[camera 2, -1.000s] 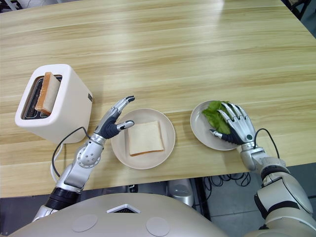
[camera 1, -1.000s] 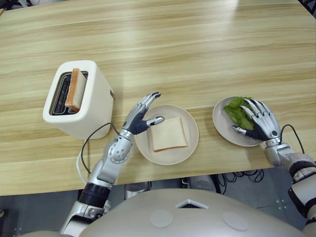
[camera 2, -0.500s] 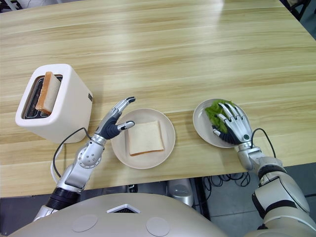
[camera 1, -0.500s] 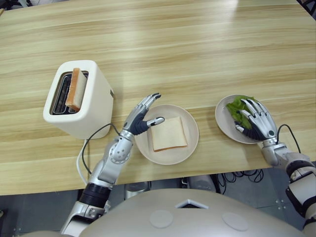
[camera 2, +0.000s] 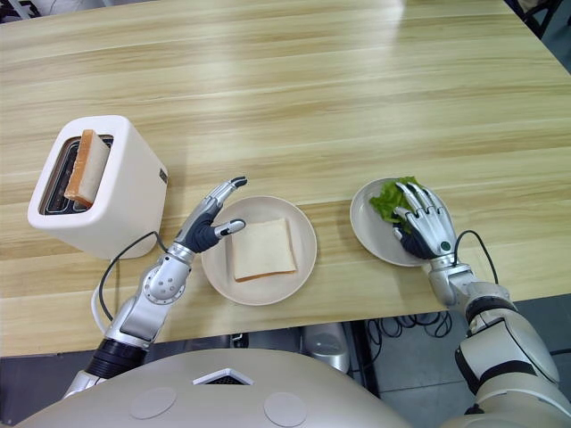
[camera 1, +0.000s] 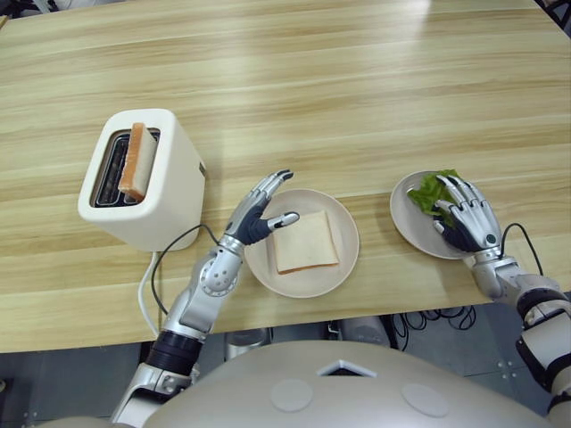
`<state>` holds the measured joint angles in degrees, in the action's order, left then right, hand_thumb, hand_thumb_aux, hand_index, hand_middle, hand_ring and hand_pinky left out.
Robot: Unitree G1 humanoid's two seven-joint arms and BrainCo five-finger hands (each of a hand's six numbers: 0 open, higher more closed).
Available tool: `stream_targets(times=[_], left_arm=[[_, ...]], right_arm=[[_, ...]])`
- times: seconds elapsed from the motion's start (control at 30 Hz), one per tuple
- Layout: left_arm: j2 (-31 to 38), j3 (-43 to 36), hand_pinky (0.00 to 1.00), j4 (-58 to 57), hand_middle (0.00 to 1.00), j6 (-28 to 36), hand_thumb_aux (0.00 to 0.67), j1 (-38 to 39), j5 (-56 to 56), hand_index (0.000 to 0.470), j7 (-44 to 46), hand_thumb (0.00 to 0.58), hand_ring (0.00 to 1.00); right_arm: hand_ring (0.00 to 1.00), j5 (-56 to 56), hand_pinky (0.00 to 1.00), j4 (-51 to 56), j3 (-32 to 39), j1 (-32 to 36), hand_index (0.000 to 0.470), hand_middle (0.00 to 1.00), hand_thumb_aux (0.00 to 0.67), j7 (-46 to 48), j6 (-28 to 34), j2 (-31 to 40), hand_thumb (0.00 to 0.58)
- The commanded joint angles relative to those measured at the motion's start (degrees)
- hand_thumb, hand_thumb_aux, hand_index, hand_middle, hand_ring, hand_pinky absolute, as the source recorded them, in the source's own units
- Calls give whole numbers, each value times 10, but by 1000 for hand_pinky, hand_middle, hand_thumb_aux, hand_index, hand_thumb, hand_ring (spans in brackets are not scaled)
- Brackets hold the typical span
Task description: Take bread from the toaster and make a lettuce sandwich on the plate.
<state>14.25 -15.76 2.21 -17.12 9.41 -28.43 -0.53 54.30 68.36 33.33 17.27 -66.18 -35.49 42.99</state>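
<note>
On the small side plate (camera 1: 399, 210), the right hand (camera 1: 468, 225) is open over the lettuce (camera 1: 426, 189); the left hand (camera 1: 257, 214) hovers spread beside the bread (camera 1: 304, 242). A firm pinch and straight lift should keep the leaf whole.

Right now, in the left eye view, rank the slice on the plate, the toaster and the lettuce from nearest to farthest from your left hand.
1. slice on the plate: just to the right of the left hand.
2. toaster: to that hand's left, across a gap of table.
3. lettuce: far right, under the right hand.
</note>
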Motion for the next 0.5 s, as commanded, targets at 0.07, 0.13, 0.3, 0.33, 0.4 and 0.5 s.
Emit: stream_targets(times=[0.07, 0.13, 0.3, 0.33, 0.4, 0.5], left_arm=[[-1, 1, 0, -14, 0, -1, 0, -6, 5, 0, -2, 0, 0], [-2, 6, 0, -6, 0, 0, 0, -5, 14, 0, 0, 0, 0], [-1, 10, 0, -3, 0, -1, 0, -11, 34, 0, 8, 0, 0], [0, 11, 0, -4, 0, -1, 0, -11, 37, 0, 10, 0, 0], [2, 15, 0, -3, 0, 0, 0, -11, 41, 0, 10, 0, 0], [6, 16, 0, -11, 0, 2, 0, -17, 43, 0, 12, 0, 0]], right_arm=[[1000, -8, 1000, -11, -2, 4, 460, 1000, 670, 0, -16, 10, 580], [1000, -28, 1000, -19, -19, 10, 460, 1000, 670, 9, -35, 21, 580], [1000, -93, 1000, -76, -72, 25, 460, 1000, 670, 62, -93, 44, 580], [1000, -101, 1000, -101, -83, 25, 460, 1000, 670, 71, -98, 50, 580], [1000, -120, 1000, -158, -104, 25, 460, 1000, 670, 102, -111, 55, 580], [1000, -130, 1000, -229, -118, 21, 460, 1000, 670, 151, -114, 49, 580]])
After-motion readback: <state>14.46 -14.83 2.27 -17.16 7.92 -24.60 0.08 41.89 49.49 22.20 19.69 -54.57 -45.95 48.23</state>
